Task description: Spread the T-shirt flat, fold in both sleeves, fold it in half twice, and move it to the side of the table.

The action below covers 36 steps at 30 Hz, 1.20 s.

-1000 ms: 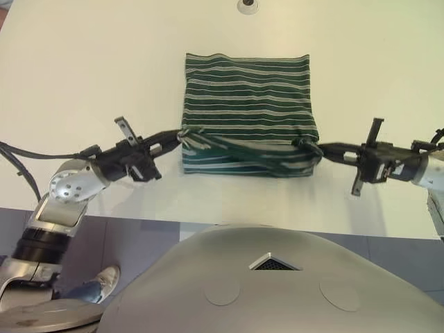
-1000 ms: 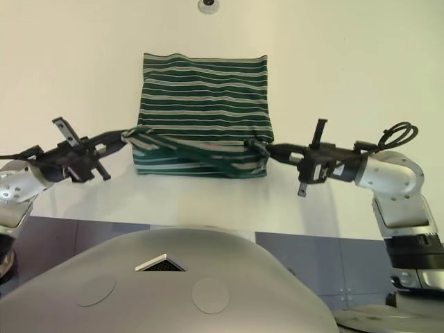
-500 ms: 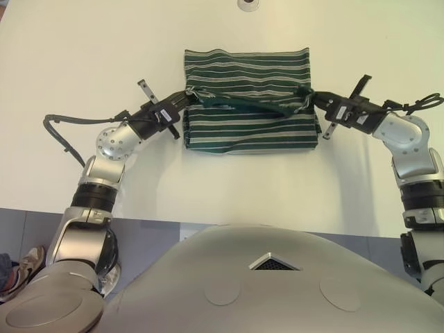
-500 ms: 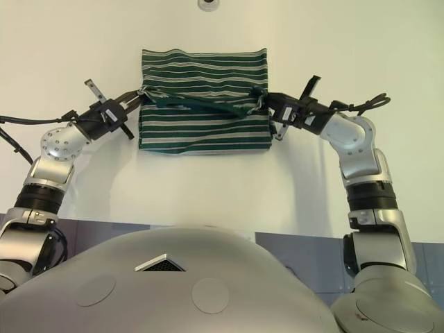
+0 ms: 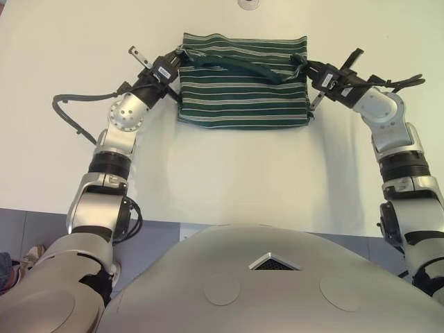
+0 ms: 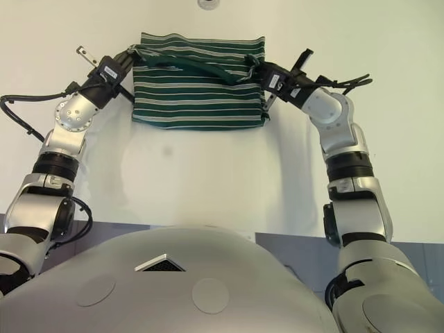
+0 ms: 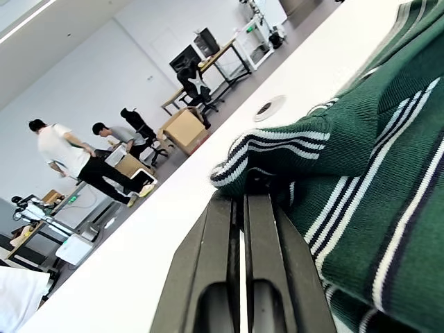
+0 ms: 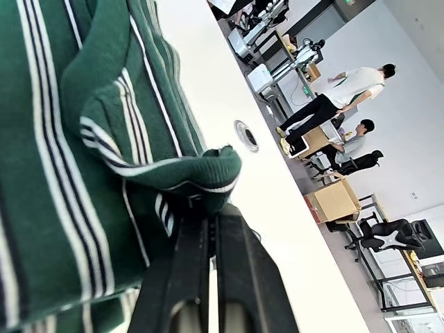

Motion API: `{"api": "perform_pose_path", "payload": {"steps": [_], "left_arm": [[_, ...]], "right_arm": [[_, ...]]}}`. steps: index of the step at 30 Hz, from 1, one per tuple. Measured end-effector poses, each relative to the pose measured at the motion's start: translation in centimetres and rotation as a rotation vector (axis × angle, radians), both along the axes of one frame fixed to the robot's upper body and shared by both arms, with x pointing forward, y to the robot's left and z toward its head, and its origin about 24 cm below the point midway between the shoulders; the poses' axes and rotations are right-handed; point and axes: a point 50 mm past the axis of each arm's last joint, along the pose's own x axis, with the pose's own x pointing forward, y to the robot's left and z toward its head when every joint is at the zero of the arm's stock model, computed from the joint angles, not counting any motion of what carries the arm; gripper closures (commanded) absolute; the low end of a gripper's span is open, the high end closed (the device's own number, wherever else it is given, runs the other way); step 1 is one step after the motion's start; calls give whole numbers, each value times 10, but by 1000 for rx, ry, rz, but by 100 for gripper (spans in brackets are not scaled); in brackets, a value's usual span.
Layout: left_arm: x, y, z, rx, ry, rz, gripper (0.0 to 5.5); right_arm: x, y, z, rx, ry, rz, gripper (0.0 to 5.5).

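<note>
**Both grippers clamp a folded striped T-shirt at the far side of the table**

The T-shirt (image 5: 243, 97) lies on the white table (image 5: 229, 187), well out from the robot and roughly centred between its two outstretched arms. It is dark green with thin pale stripes running across it in pairs. It is folded into a wide rectangle. Its near edge rests flat on the table and looks fairly straight, with the layers stacked evenly along it. The far edge lies just short of a round hole (image 5: 247, 3) in the tabletop.

The left gripper (image 5: 182, 58) pinches the cloth at the shirt's left side, close to the far corner. The right gripper (image 5: 300, 64) does the same at the right side. Between them the held upper layer is gathered into a dark, slack band. This band crosses the far part of the shirt and dips slightly toward the middle.

In the left wrist view the black fingers (image 7: 215, 263) are pressed together with only a thin slit between them. They bite a bunched fold of ribbed knit with a striped border. The right wrist view shows the same grip, with the fingers (image 8: 239, 277) closed on a small puckered tuck of green fabric. The rest of the shirt spreads away beside it, and its stripes are clear.
</note>
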Motion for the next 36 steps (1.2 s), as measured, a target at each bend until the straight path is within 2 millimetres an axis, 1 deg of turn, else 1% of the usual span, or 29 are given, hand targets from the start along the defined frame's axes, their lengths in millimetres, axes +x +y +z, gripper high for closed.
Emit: {"api": "perform_pose_path", "payload": {"steps": [2,5,9,12,14,16,17,20,22,27,30,32,36], "left_arm": [[1,-1,-1,-5,0,0,550],[3,-1,0,-7,1,4,550],[13,1,13,-22,-55,25,550],[18,2,14,-16,-50,37,550],[21,3,12,12,-47,52,550],[24,1,4,67,-22,64,550],[25,0,-1,99,-3,63,550],[26,-2,-8,133,28,63,550],[28,-2,-10,140,37,67,550],[34,-17,-11,131,57,38,550],[37,-22,-13,124,84,40,550],[39,-25,-13,113,100,36,550],[41,-26,-14,51,146,53,550]], "right_arm": [[6,0,-1,15,5,-21,549],[9,1,-2,39,10,-36,549],[16,1,7,70,-25,-47,549],[16,-1,3,69,-8,-62,549],[18,-2,3,69,-7,-68,549],[20,-2,2,65,-3,-70,549],[19,-2,-2,58,12,-70,549],[18,0,-8,44,30,-69,549],[17,0,-12,40,40,-72,549],[18,8,-22,37,73,-77,549],[19,11,-29,18,93,-86,549],[19,14,-34,34,104,-109,499],[27,13,-30,67,81,-161,417]]}}
